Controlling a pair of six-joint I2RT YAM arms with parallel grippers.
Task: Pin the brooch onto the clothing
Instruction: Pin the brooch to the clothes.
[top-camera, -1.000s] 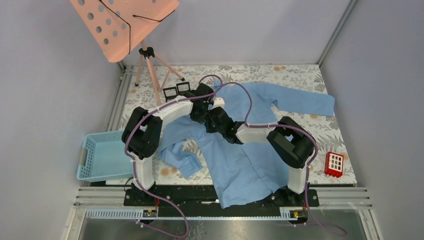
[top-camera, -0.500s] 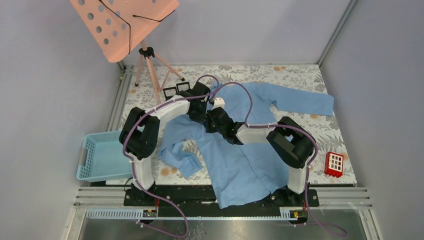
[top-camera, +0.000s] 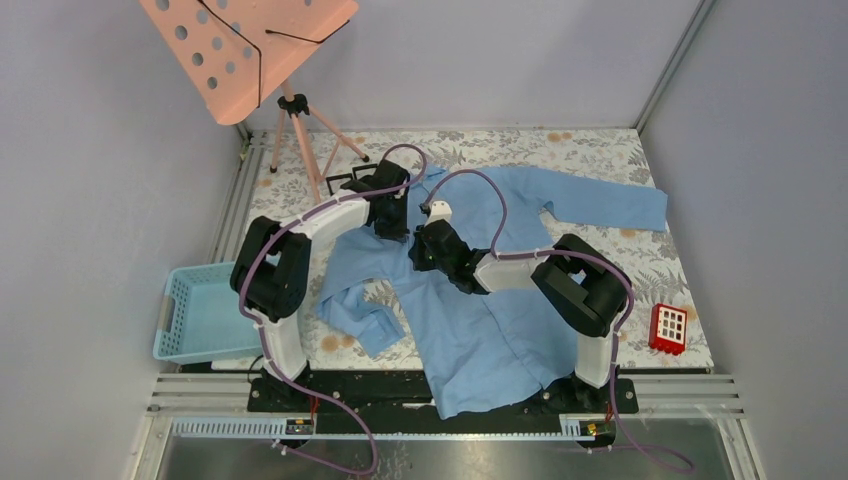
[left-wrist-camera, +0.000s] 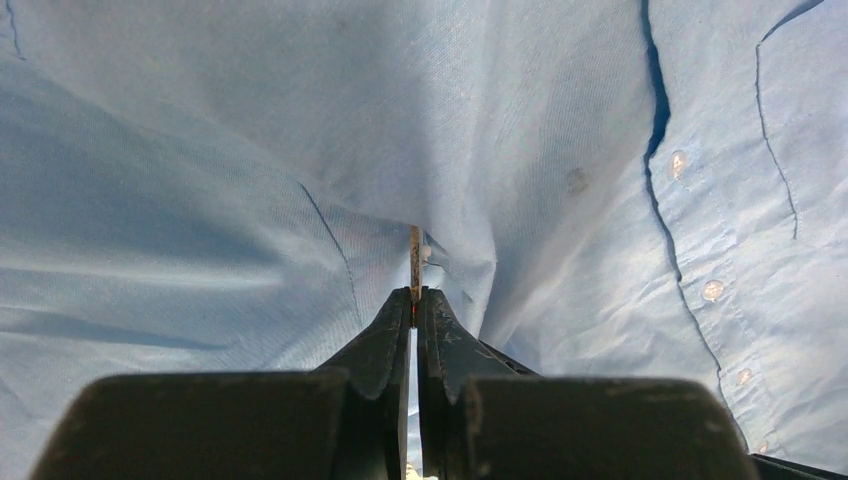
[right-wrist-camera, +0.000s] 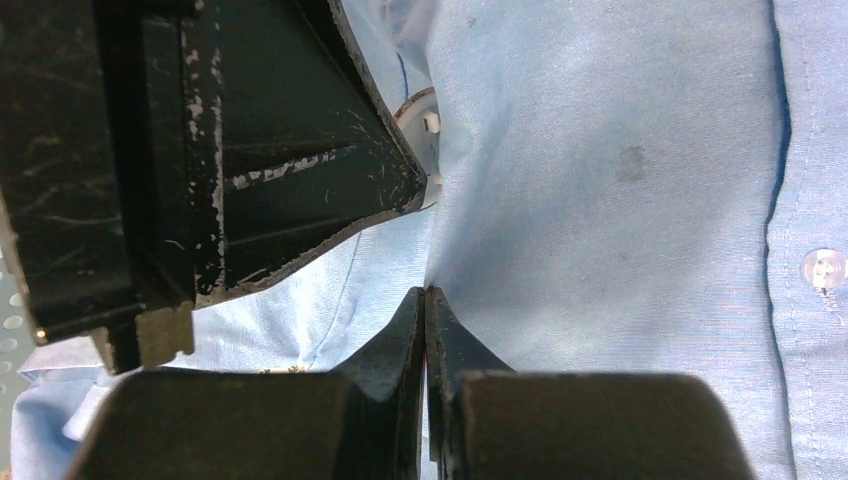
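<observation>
- Shirt (top-camera: 500, 320) lies opened out across the flowered surface (top-camera: 600, 160), one sleeve stretched out to the right. Both arms work near its collar end.
- Right fingers (right-wrist-camera: 426, 300) are together, pinching a raised fold of the shirt. My reading: the fold is held up so the cloth stands taut and free of the surface for the pin.
- Left fingers (left-wrist-camera: 415, 305) are together too, clamped on a thin metal strip that runs into the bunched shirt cloth. I take it for the brooch (left-wrist-camera: 416, 255). It sits at the fold, touching the shirt. I cannot tell whether the pin has gone through.
- Left fingertips sit just beside the pinched fold, so one arm presents the brooch while the other braces the shirt.
- Count: one shirt, one brooch, two arms.
- Off the shirt: one blue basket (top-camera: 205, 315) to its left, one red plastic piece (top-camera: 668, 328) to its right, one peach music stand (top-camera: 245, 50) beyond it.
- Small black frame (top-camera: 340, 183) just beyond the shirt, partly behind the left arm. I count one for sure.
</observation>
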